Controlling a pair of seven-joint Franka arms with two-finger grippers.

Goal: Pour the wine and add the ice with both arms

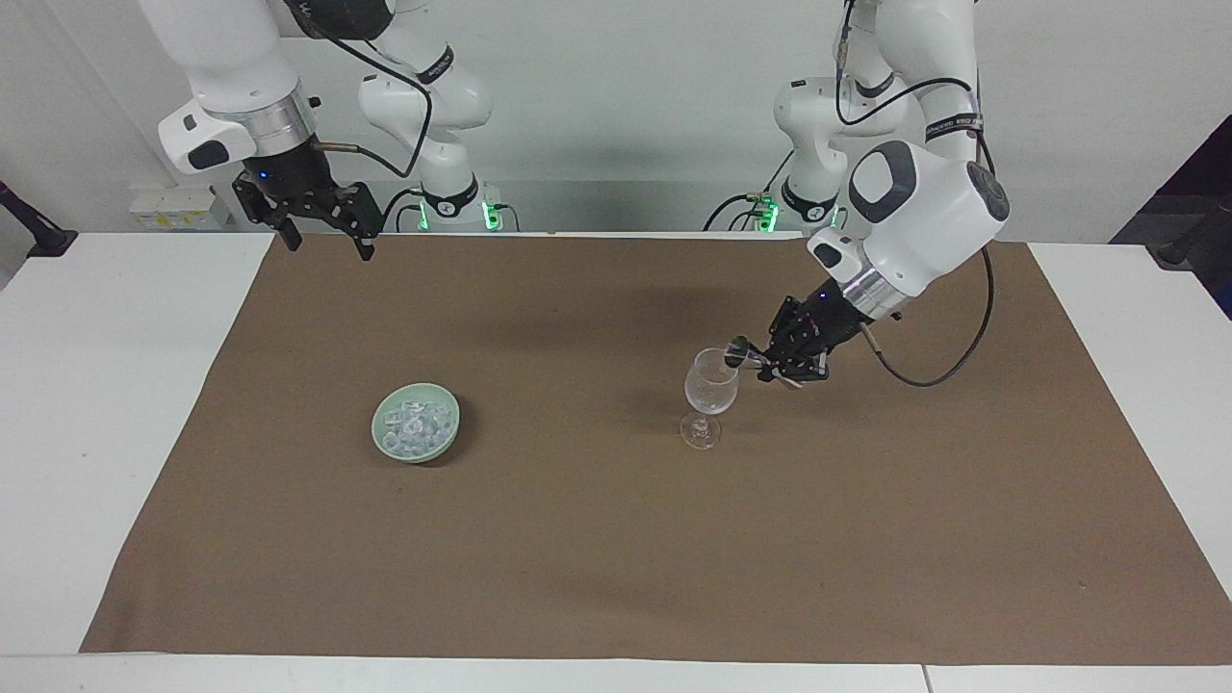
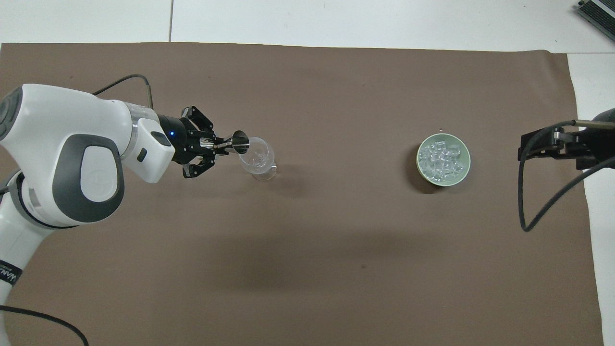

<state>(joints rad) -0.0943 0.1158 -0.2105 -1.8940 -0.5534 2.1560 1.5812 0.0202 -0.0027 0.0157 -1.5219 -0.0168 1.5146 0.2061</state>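
Grippers first: right gripper (image 1: 324, 242) hangs high over brown mat's (image 1: 597, 539) edge by right arm's base, fingers spread apart, nothing in them, arm waiting. Left gripper (image 1: 760, 362) clamped tight on small steel double-cone jigger (image 1: 739, 352), tipped at rim of clear stemmed wine glass (image 1: 710, 390) standing upright on mat. Ice (image 1: 416, 425): heap of clear cubes in pale green round bowl (image 1: 386, 445), toward right arm's end, well apart from glass, slightly farther from robots.
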